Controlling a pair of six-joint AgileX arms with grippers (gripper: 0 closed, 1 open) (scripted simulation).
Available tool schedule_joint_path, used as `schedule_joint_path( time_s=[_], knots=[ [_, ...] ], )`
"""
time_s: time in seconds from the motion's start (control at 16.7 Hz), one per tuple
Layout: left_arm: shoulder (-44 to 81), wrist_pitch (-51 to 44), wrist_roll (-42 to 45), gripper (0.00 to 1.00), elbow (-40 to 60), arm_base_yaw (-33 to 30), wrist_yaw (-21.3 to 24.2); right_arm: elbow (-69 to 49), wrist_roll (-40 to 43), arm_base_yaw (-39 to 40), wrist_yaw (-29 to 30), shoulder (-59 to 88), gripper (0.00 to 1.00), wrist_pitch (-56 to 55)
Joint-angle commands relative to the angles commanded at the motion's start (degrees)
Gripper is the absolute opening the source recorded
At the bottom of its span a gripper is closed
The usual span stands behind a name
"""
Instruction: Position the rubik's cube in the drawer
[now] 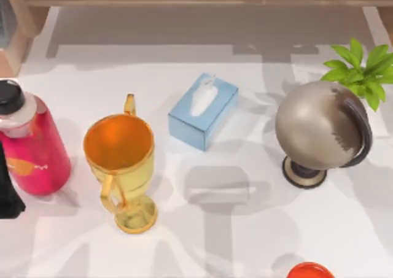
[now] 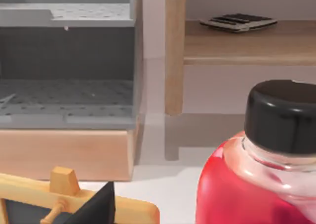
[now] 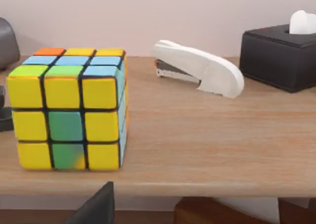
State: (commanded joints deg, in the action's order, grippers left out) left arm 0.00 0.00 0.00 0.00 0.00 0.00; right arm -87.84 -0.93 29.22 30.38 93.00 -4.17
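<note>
The rubik's cube, with mostly yellow, green and blue tiles, rests on a wooden shelf. A dark part of my right gripper shows just in front of the shelf edge, below the cube and apart from it. In the left wrist view, the drawer has a wooden front and a grey perforated inside and stands open. A dark part of my left gripper sits low in front of it. A black piece of my left arm is at the table's left edge.
On the shelf lie a white stapler and a black tissue box. The table holds a red bottle, a yellow trophy cup, a blue tissue box, a globe and a plant.
</note>
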Motion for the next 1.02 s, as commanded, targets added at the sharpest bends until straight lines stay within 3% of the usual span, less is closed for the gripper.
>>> schedule_joint_path(
  time_s=[0.36, 1.02],
  knots=[
    [0.0, 0.0, 0.0, 1.0, 0.0, 0.0, 0.0, -16.94, -0.1, 5.25, 5.86, 17.71, 1.0, -1.15],
    [0.0, 0.0, 0.0, 1.0, 0.0, 0.0, 0.0, -23.11, -0.13, 4.38, 5.09, 21.67, 1.0, 1.03]
  ],
)
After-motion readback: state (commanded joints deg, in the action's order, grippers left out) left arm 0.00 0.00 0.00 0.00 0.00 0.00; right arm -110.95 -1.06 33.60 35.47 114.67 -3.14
